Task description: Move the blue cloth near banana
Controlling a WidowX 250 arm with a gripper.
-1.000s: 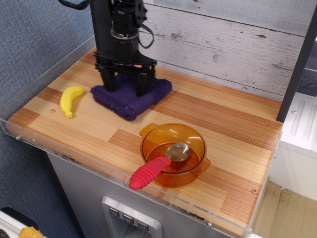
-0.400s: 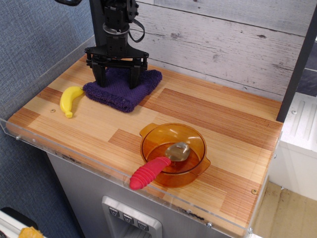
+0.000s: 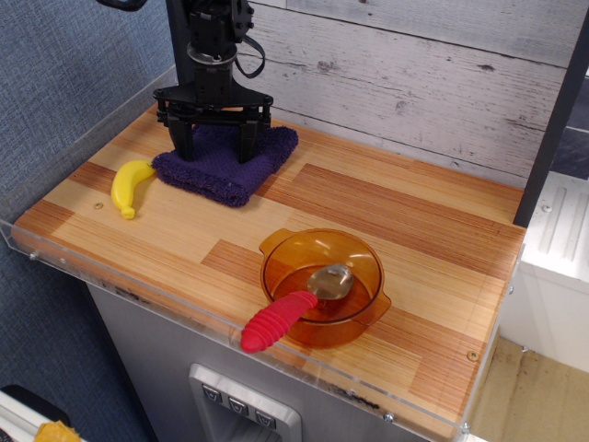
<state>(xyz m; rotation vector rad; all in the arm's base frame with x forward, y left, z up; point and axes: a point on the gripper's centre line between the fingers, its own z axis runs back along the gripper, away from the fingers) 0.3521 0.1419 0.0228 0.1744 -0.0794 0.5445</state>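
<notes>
Now | gripper point(image 3: 214, 147) jaws spread on fuzzy blue cloth point(image 3: 225, 164) | smooth curved banana point(image 3: 130, 186) beside

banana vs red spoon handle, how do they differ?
The banana is yellow and smooth; the spoon handle is red and ribbed. The banana lies flat on the table beside the cloth; the handle is propped on the bowl rim, sticking out. Both are small, elongated plastic pieces.

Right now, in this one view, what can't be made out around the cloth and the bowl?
- Gripper fingertips: sunk against the blue cloth, so contact is unclear.
- Cloth's rear part: hidden behind the gripper.
- Spoon bowl: underside hidden from view.
- Arm: cut off by the top edge.
</notes>
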